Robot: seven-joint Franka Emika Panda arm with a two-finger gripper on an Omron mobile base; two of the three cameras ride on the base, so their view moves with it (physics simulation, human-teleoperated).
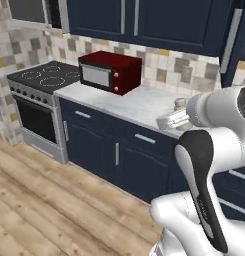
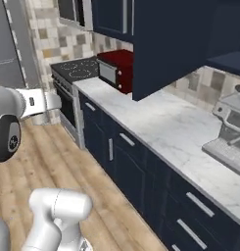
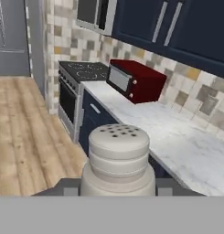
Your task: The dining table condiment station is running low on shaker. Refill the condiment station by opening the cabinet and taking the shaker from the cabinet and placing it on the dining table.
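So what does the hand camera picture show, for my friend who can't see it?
A pale shaker sits right up close, held between the gripper's dark fingertips. Behind it, a marble worktop with a red toaster oven runs to a stove, under navy cabinets.

Arm raised, elbow bent, hand level

The white arm reached out at chest height; its gripper (image 1: 175,118) was clamped around the shaker (image 3: 118,157), held upright between the fingers.
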